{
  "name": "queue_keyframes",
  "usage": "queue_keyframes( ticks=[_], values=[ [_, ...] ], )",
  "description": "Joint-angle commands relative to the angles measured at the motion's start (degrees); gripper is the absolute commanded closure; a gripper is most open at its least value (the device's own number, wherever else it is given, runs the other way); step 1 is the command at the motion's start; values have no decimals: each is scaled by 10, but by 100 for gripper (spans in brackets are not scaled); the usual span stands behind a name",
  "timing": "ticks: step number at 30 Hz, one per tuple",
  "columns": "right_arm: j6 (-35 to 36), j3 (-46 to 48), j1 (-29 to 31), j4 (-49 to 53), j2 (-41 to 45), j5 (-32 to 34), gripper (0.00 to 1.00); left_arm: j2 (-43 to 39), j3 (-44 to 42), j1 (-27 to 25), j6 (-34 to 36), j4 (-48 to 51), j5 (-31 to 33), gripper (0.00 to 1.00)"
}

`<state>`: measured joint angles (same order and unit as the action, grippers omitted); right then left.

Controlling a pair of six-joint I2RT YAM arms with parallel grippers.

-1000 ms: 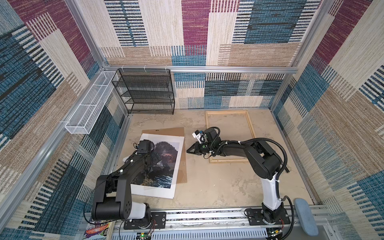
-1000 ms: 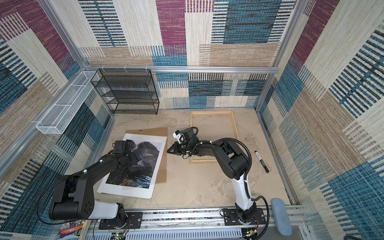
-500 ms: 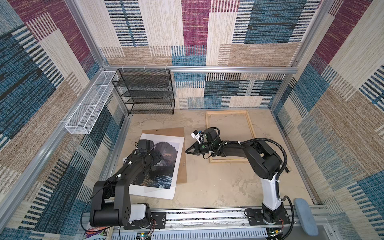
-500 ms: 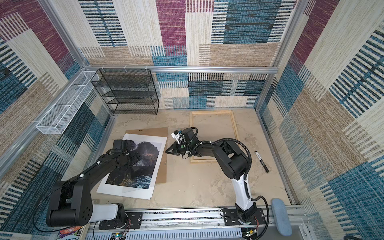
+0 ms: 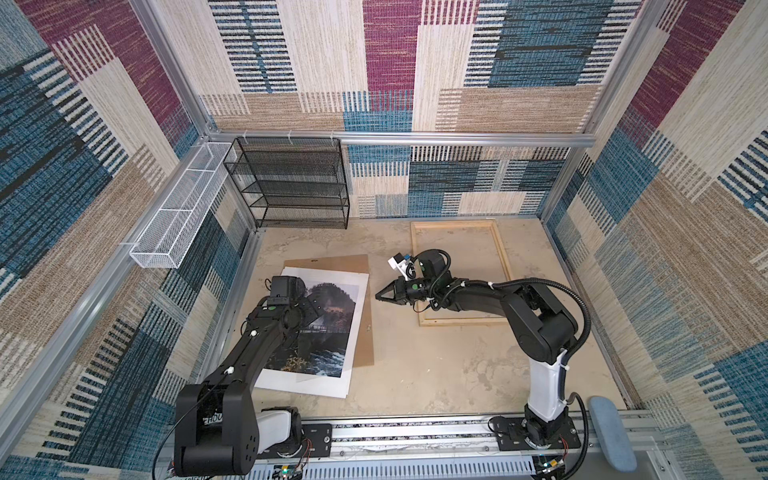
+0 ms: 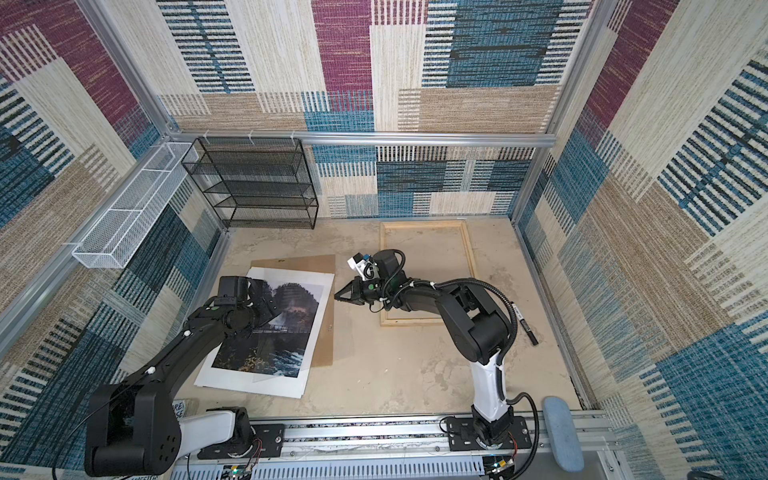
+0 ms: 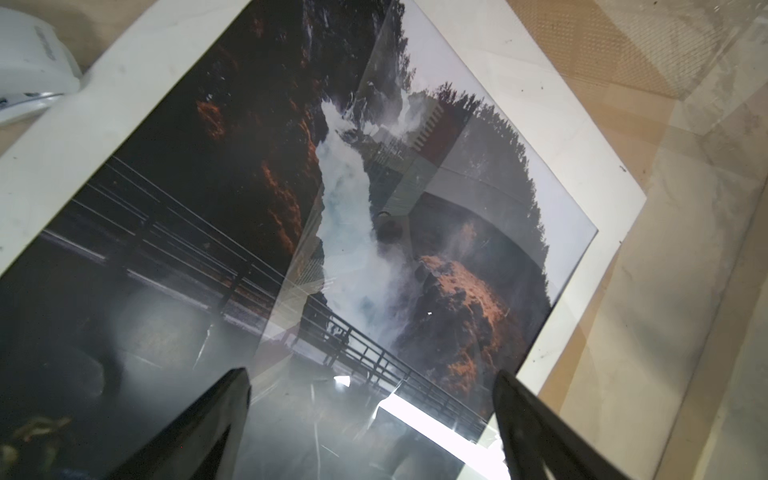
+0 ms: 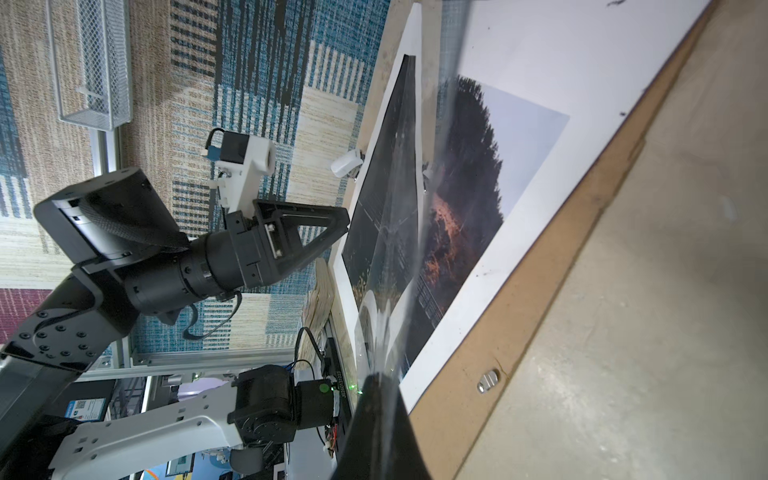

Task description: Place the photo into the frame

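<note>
Left gripper (image 7: pixel 370 373) hangs low over the photo (image 5: pixel 332 332), fingers spread wide, holding nothing. Right arm reaches out sideways, and the right gripper (image 5: pixel 379 296) is pressed together on the edge of a clear sheet (image 7: pixel 436 174) tipped up over the photo, which lies on a brown board (image 5: pixel 332 264) near the frame (image 5: pixel 453 225).

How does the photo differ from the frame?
The photo is a solid sheet, a dark picture with white border; the frame is an empty outline of pale wood. The photo lies askew on a brown board at the left, partly under a clear sheet; the frame lies straight on the table at the right. Both are rectangles of similar size, lying flat.
</note>
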<state>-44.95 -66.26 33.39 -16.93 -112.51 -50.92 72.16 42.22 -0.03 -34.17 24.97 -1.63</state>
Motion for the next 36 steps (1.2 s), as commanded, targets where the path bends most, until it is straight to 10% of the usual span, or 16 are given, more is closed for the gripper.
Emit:
queue_keyframes(
  ticks=[1, 36],
  values=[
    [6, 7, -10, -34, 21, -23, 96, 0, 7, 0, 11, 9, -3, 6],
    [-51, 87, -101, -146, 109, -129, 100, -5, -2, -8, 24, -28, -58, 7]
  ],
)
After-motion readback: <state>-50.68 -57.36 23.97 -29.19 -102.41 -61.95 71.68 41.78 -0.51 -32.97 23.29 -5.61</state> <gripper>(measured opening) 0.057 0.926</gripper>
